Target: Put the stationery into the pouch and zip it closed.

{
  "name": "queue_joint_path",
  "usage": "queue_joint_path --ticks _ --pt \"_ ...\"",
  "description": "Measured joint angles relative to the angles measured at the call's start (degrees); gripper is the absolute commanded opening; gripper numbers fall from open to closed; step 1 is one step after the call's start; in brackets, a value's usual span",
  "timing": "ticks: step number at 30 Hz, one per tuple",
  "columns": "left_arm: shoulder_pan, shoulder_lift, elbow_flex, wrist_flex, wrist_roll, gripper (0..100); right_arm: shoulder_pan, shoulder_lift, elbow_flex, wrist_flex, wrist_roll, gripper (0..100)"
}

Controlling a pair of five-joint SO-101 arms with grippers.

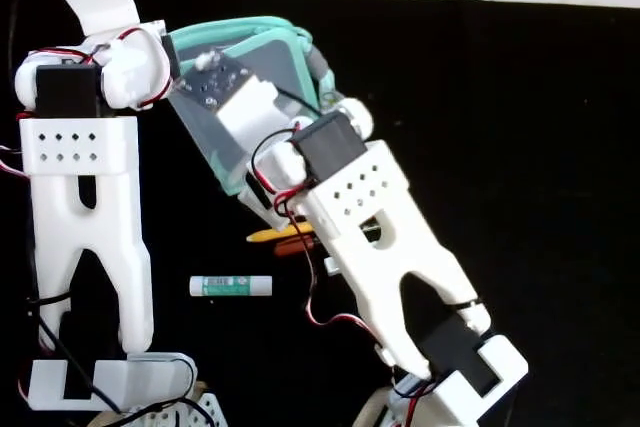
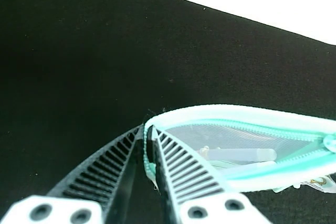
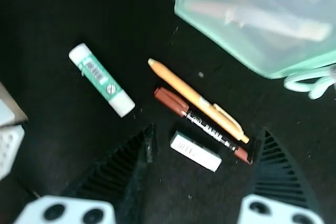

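Left wrist view: left gripper is clamped on the pouch rim, likely to hold its mouth open for loading. Right wrist view: right gripper gapes wide over an eraser, brown pen and orange pen lying between its jaws, glue stick outside them. Pouch contents are just pale shapes.
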State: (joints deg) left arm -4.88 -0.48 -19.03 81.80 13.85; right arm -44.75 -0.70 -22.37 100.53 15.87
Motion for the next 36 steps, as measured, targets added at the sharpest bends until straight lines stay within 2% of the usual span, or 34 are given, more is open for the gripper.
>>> queue_joint_path --ticks 12,17,24,30,36 --pt "0.0 0.0 0.0 0.0 0.0 1 -0.09 -0.62 14.95 -3.34 0.18 27.8" --pt "0.0 0.0 0.0 0.0 0.0 1 -3.96 -5.27 26.73 -11.25 0.7 27.8" --pt "0.0 0.0 0.0 0.0 0.0 1 -10.55 -8.35 42.11 -20.66 6.07 27.8" --pt "0.0 0.0 0.0 0.0 0.0 1 -11.87 -8.35 44.4 -26.9 9.85 27.8" --pt "0.0 0.0 0.0 0.0 0.0 1 -12.57 -3.16 44.4 -33.85 10.55 27.8"
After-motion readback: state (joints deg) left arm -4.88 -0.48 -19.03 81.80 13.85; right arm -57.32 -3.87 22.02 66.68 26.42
